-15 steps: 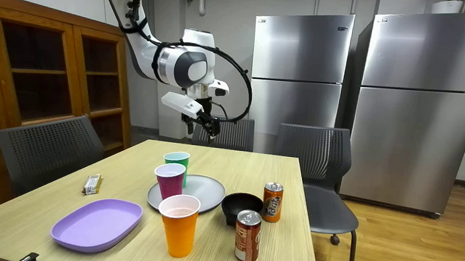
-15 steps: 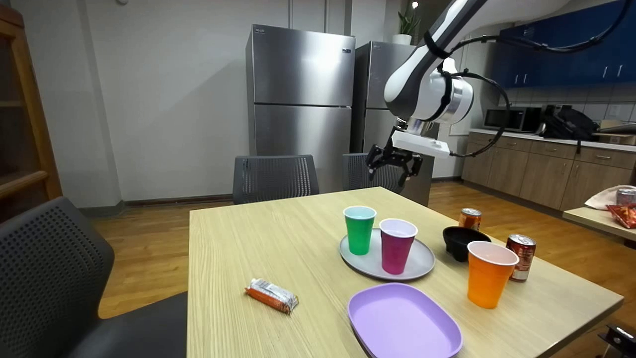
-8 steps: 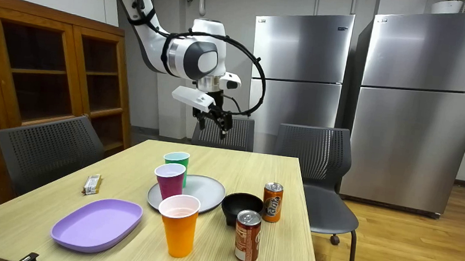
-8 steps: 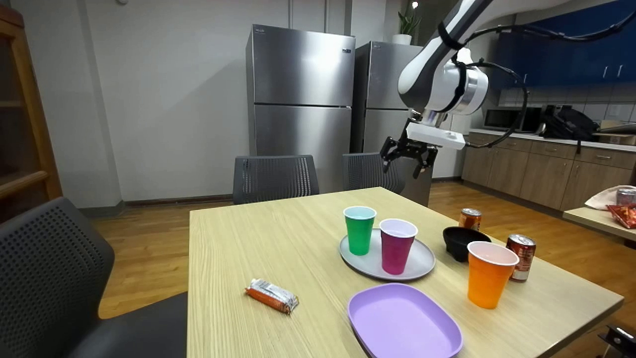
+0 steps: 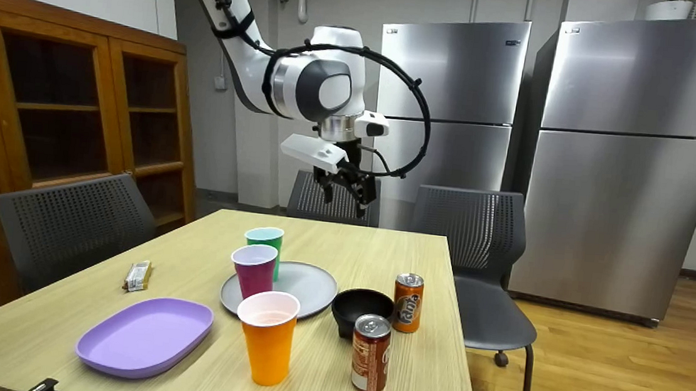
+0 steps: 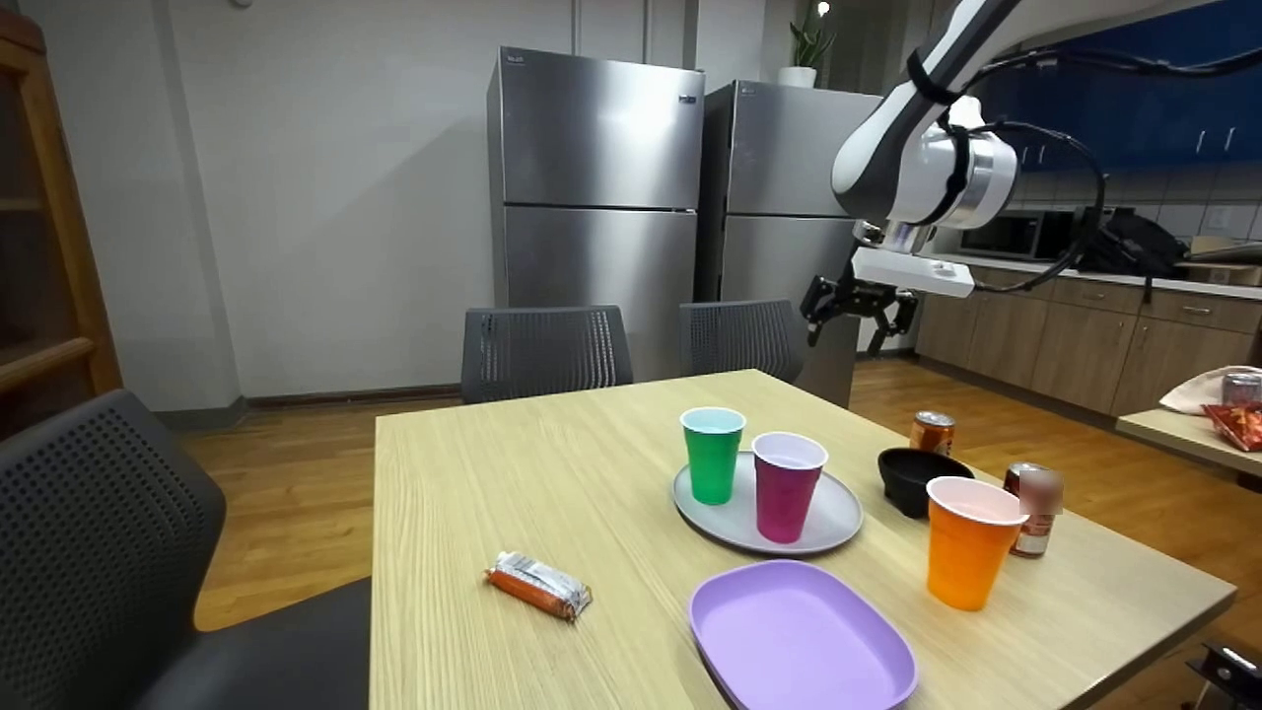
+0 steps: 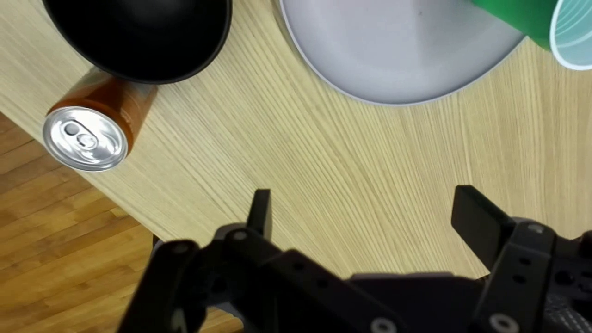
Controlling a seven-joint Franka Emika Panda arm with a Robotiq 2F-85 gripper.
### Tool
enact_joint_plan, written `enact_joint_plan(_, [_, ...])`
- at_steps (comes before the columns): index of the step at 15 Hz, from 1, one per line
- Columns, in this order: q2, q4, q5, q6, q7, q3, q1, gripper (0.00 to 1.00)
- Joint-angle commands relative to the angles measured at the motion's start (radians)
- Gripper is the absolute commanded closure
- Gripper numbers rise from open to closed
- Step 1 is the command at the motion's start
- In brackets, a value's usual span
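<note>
Above the far end of the pale wood-grain table (image 5: 381, 249), the black two-fingered gripper (image 7: 363, 203) hangs with its fingers (image 7: 481, 222) spread wide, gripping and touching only air. Around that gap in the wrist view, the round grey plate (image 7: 397, 51) lies at 12 o'clock, the tapered green plastic cup (image 7: 539, 23) at 1, the round black bowl (image 7: 143, 37) at 10, and the orange metal soda can (image 7: 99, 122) between 9 and 10, just beside the bowl. Both exterior views show the plate bearing the green cup and the tapered magenta plastic cup (image 6: 787, 501), upright. From the plate's centre in an exterior view, the tapered orange plastic cup (image 6: 968, 557) stands at 4 o'clock, the rounded purple tray (image 6: 804, 641) near 6.
</note>
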Motion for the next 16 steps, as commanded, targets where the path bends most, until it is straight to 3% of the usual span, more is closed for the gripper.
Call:
enact_joint_plan(1, [-0.002,-0.001,-0.006,-0.002,0.006,0.003,-0.002,0.0])
enact_joint_plan(12, [-0.003,-0.002,-0.006,-0.002,0.006,0.003,-0.002,0.0])
enact_joint_plan(16, [-0.065,-0.073,0.024,0.044,-0.071,0.038,-0.03,0.0])
